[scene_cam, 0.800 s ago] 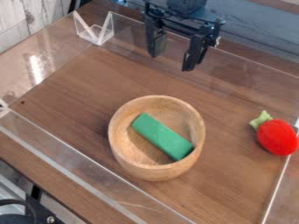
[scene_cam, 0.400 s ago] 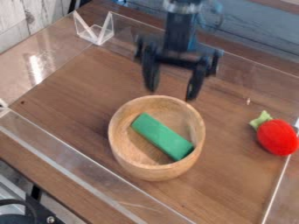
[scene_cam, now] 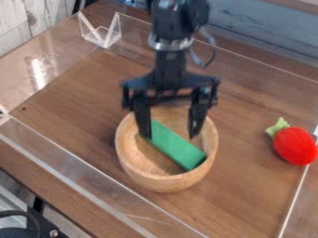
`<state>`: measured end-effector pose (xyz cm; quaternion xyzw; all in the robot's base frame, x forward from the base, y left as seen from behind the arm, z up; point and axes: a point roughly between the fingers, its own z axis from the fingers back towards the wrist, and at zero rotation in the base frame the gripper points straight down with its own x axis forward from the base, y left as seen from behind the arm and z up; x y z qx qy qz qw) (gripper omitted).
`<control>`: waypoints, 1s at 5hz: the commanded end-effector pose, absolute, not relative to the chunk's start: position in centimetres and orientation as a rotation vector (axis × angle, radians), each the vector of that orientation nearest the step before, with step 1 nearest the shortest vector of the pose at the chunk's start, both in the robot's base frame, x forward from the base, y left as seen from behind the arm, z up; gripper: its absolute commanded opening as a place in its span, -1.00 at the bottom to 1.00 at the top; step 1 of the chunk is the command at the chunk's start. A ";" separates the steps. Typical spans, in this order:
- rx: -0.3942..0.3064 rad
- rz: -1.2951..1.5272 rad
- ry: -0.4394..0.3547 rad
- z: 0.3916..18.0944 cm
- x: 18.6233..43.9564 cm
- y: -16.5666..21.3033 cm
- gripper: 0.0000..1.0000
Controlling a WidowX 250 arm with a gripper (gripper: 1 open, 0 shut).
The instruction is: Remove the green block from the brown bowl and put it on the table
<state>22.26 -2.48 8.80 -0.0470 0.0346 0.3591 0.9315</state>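
Observation:
The brown bowl [scene_cam: 132, 156] sits on the dark wood table [scene_cam: 74, 98] near the front middle. Inside it lies the green block [scene_cam: 176, 149], flat and slanting from upper left to lower right. My gripper [scene_cam: 172, 124] points straight down over the bowl with its jaws open wide. One fingertip [scene_cam: 148, 130] hangs by the block's upper end, the other [scene_cam: 195, 125] near the bowl's right side. The block's upper end lies between and below the fingers; I cannot tell whether they touch it.
A red strawberry-like toy [scene_cam: 295, 144] with a green top lies at the right. A clear plastic stand [scene_cam: 99, 31] is at the back left. Clear plastic edging [scene_cam: 74, 172] borders the table's front and sides.
The gripper has come from the back of the table toward the front and down, ending over the bowl. It has stayed open. The block and the bowl have not moved.

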 end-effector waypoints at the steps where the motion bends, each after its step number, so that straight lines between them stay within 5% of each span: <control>1: -0.153 0.901 0.015 8.5 22.4 -2.0 1.00; 3: -0.200 1.159 -0.040 7.2 22.3 -0.9 1.00; 5: -0.177 1.169 -0.104 10.3 22.5 -2.7 1.00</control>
